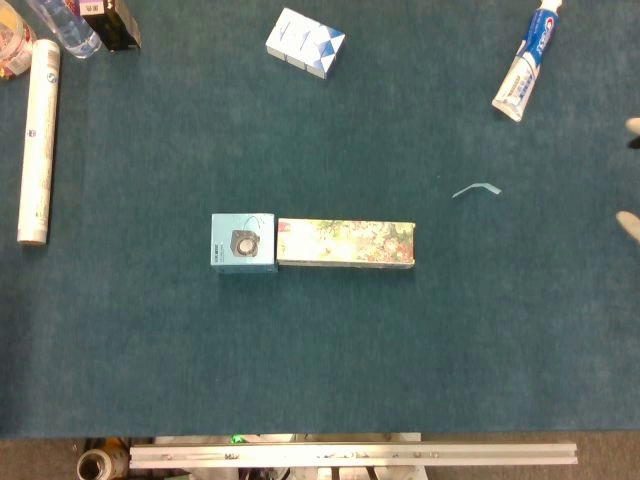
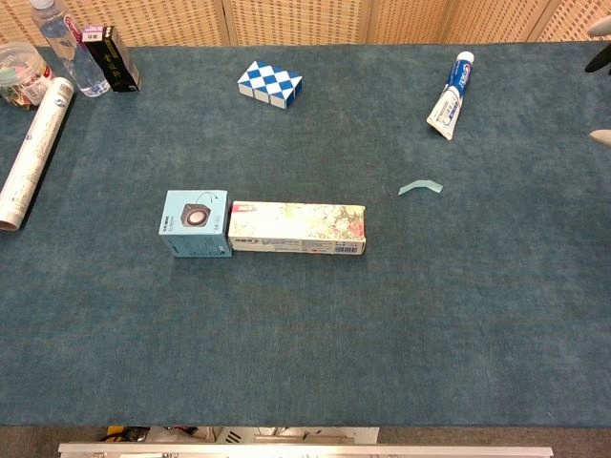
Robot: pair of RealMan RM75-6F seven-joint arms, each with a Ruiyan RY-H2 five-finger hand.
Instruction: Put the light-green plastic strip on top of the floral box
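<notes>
The light-green plastic strip (image 1: 476, 189) lies on the table (image 1: 320, 350) toward its right edge, well apart from the floral box (image 1: 345, 244). Right hand (image 1: 630, 226) shows only fingertips, seemingly apart; thin strip may slip.

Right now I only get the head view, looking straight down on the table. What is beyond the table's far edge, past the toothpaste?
Observer: The chest view shows woven wicker panels standing behind the table.
Visitor: I mostly see the top of the floral box. Is there anything on its side?
Observer: The near side of the floral box is pale with a line of small print, too small to read.
Visitor: The bottle at top left is cut off for me. Is it closed?
Observer: Yes, in the chest view the bottle has a white cap on it.
</notes>
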